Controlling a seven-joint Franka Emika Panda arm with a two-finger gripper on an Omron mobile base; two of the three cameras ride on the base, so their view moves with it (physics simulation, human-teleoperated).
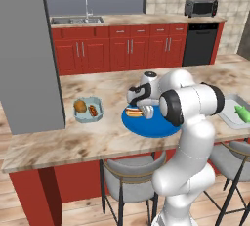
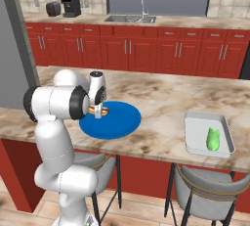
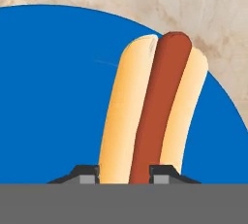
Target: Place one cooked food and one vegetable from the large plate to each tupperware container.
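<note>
In the left base view the gripper (image 1: 145,114) sits low over a hot dog (image 1: 133,111) on the large plate (image 1: 151,124), with the small tupperware container (image 1: 89,110) holding two foods to the left. The right base view shows the rectangular container (image 2: 207,133) with a green vegetable (image 2: 212,139), well apart from the plate. In the hand view the fingertips (image 3: 87,176) straddle the hot dog's near end, jaws parted, contact unclear.

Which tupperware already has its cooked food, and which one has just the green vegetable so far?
The small cut-corner tub left of the large plate holds two foods, one resembling a hot dog. The larger rectangular tray on the right holds only the green vegetable.
</note>
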